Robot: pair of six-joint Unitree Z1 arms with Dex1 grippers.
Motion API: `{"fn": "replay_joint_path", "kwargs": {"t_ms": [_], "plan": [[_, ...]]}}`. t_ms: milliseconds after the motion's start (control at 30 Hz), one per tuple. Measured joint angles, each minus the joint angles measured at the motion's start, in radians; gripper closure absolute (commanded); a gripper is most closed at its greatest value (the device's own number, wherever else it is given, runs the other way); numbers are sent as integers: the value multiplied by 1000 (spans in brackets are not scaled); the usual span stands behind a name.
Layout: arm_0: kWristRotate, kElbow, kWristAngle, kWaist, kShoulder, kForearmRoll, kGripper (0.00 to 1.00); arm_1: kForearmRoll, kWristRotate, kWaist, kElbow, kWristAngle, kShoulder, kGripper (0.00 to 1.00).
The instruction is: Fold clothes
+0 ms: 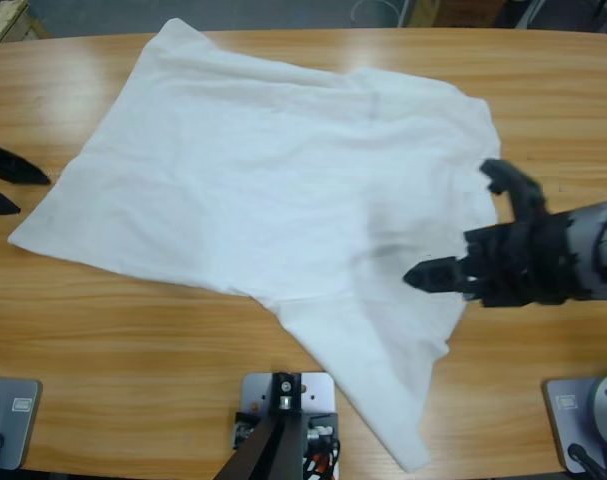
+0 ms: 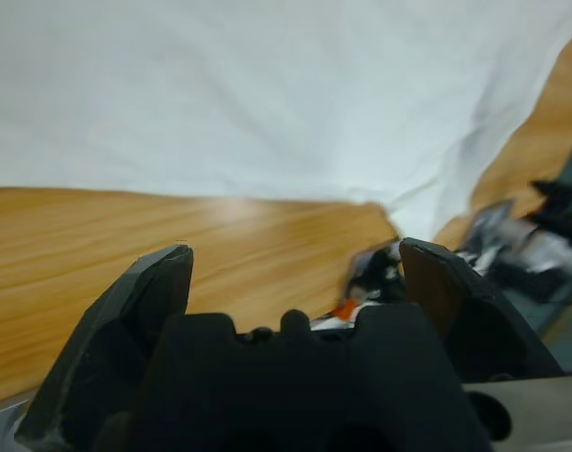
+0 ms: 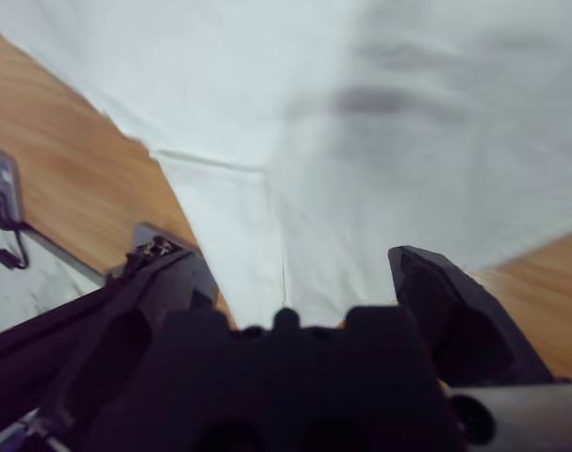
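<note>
White T-shirt point(image 1: 273, 190) spread loosely across wooden tabletop point(image 1: 133, 340), rumpled, not folded. One sleeve or corner trailing toward the near edge of the tabletop, ending far right of the shirt's own midline. Faint dark smudge of neck print showing through the fabric near the shirt's right side.

Right tool point(image 1: 461, 222) over the shirt's right edge, coming in from the right side. Jaws spread wide, one tip low over the fabric, the other up near the shirt's right hem. Nothing gripped. Right wrist view: shirt point(image 3: 380, 122) filling most of the frame beyond the right tool point(image 3: 295, 268), seam line visible, bare wood either side.

Left tool point(image 1: 23, 190) at the shirt's left corner, just off the fabric, two black tips parted. Nothing held. Left wrist view: jaws of left tool point(image 2: 295, 259) apart with bare wood between them, shirt point(image 2: 267, 94) edge lying beyond, not touching the tips.

Far edge of shirt close to the far edge of the tabletop.
</note>
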Motion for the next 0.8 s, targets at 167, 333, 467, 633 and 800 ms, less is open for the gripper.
{"fn": "replay_joint_path", "kwargs": {"t_ms": [167,333,467,633,800], "plan": [[-80,89,68,-145,-247,-124,177,-50,-3,22,1,-63,11,170],[-140,163,137,-146,-272,-238,176,-46,11,23,13,-73,12,170],[-141,170,144,-132,-264,-257,175,-37,60,23,47,-66,44,170],[-141,173,145,-124,-262,-263,175,-62,70,23,50,19,121,170],[-141,173,145,-122,-262,-263,178,-110,70,23,54,76,196,168]]}}
